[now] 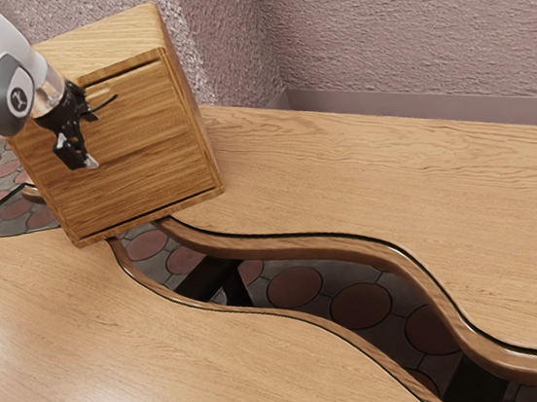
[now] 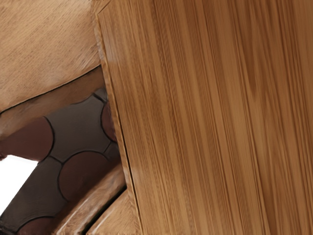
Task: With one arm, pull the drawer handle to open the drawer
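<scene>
**A:** Status on the drawer pull?

**B:** Early. The gripper hangs close in front of the drawer, about 9 o'clock from the centre of its front, pointing down. The drawer handle is the small wooden bar at 11 o'clock on that front, roughly 1 o'clock from the gripper tip.

**A:** Claw on it?

**B:** Cannot tell whether the claw is released or clenched, it is black against the wood from this angle. The tip sits below the handle and does not look wrapped around it.

**A:** Drawer moved?

**B:** No gap visible. The front reads about flush with the cabinet, which stands at 10 o'clock on the table. The wrist view has a wood-grain panel very near the hand, with floor tiles beside it through the table's cutout.

**A:** What's left?

**B:** Judging from this, 0 of 3 steps are done. The gripper has to line up on the handle, grasp it, then pull outward.
</scene>
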Controlling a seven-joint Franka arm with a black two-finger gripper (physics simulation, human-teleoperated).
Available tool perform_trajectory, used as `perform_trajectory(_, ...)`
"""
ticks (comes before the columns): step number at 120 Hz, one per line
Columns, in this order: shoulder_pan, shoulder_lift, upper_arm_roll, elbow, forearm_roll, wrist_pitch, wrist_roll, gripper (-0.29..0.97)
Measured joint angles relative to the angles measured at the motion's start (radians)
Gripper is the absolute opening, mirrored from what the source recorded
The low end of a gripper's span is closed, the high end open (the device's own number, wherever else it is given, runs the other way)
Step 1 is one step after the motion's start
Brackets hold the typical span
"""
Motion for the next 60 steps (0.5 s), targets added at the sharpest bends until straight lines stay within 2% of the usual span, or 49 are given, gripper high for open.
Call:
perform_trajectory(12, 0.013, -0.097, -0.033, -0.064, -0.004, -0.047, 0.0, 0.67)
perform_trajectory(17, 0.043, -0.205, -0.091, -0.118, -0.004, -0.065, -0.006, 0.67)
perform_trajectory(21, 0.03, -0.339, -0.158, -0.159, -0.002, -0.081, -0.014, 0.66)
perform_trajectory(28, -0.056, -0.514, -0.221, -0.206, 0.0, -0.116, -0.029, 0.65)
perform_trajectory(34, -0.185, -0.573, -0.241, -0.221, 0.002, -0.145, -0.041, 0.65)
perform_trajectory(37, -0.203, -0.586, -0.246, -0.225, 0.003, -0.157, -0.046, 0.65)
perform_trajectory(51, -0.013, -0.596, -0.258, -0.231, 0.005, -0.203, -0.069, 0.66)
perform_trajectory(60, 0.023, -0.6, -0.291, -0.227, 0.005, -0.23, -0.09, 0.67)
